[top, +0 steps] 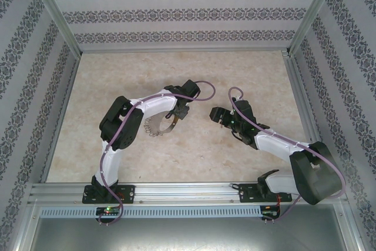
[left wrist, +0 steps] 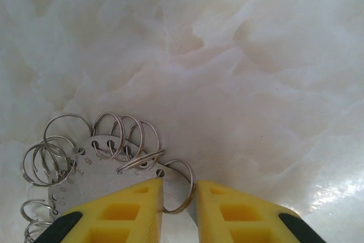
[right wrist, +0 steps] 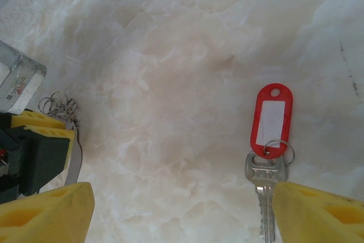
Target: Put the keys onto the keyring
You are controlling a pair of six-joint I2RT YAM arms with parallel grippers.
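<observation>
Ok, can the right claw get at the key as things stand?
Probably yes: the right claw is open, and the key lies flat on bare table just inside one finger, with nothing over it.

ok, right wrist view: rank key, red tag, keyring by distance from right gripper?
1. key, low right of frame, at the right gripper.
2. red tag, just beyond the key.
3. keyring, far left of frame.
</observation>
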